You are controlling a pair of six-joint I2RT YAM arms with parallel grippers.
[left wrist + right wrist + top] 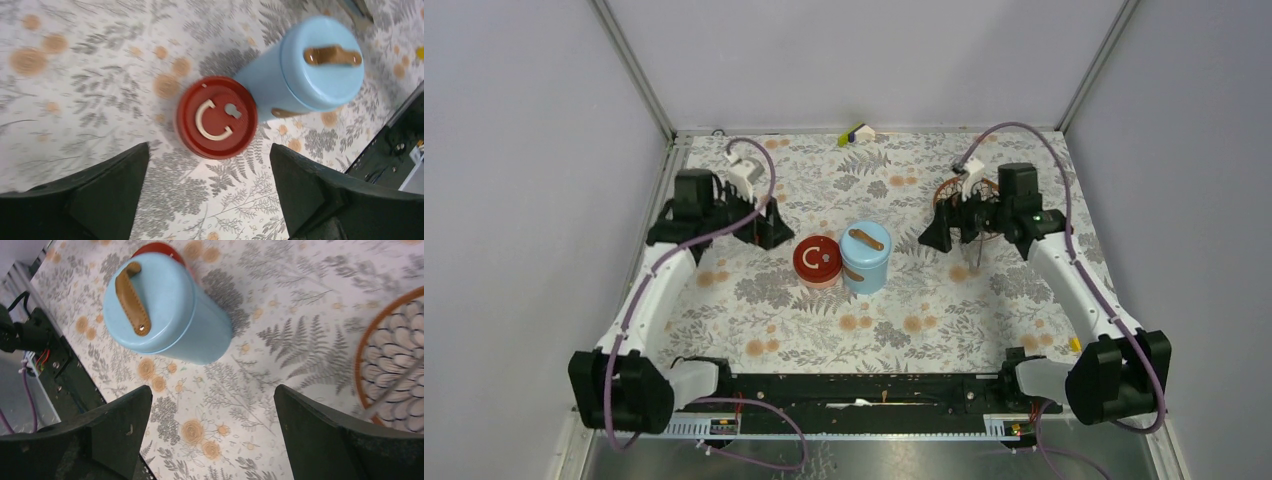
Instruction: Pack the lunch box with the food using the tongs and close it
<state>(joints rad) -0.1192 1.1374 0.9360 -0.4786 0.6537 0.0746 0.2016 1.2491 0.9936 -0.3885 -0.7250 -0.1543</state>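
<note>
The lidded bowl (816, 261) stands just left of the shell (865, 257), dish (943, 190) farther right.

Top view: both arms reached in over the floral cloth (904, 305)
Light-blue lunch box shell (865, 264) stood upright mid-table, brown strap on top; red round piece (817, 261) with a pale C mark sat against its left side. Left gripper (774, 228) was near the red piece, apart from it. Right gripper (936, 230) covered most of the brown-rimmed patterned dish (940, 192); slim tongs (973, 264) poked past its near edge

You find no readable words or numbers, only a cream C-shaped mark, on top of the red round lid (216, 117)
</note>
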